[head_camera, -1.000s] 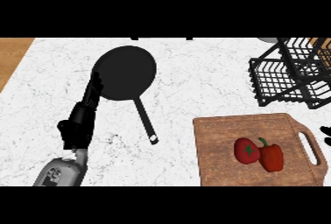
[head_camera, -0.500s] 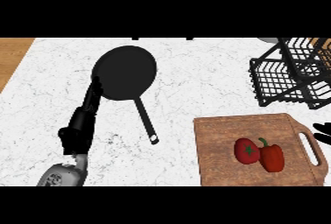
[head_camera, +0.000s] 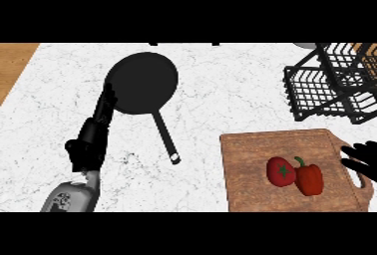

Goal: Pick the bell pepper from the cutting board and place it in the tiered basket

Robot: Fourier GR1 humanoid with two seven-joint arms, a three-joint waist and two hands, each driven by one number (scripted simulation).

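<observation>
Cutting board (head_camera: 250, 149) | bell pepper (head_camera: 310, 180) just beside right robot hand (head_camera: 362, 160) | fingers spread open

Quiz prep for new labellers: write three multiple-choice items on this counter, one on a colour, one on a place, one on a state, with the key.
1. The frying pan is: A red; B white; C black.
2. The bell pepper lies: A in the frying pan; B on the cutting board; C in the tiered basket.
3. The right hand is: A shut on the bell pepper; B out of view; C open at the cutting board's right edge, apart from the bell pepper.
Key: 1 C, pan and handle are all black. 2 B, the red pepper rests on the wooden board. 3 C, its fingers are spread, with bare board between them and the pepper.
</observation>
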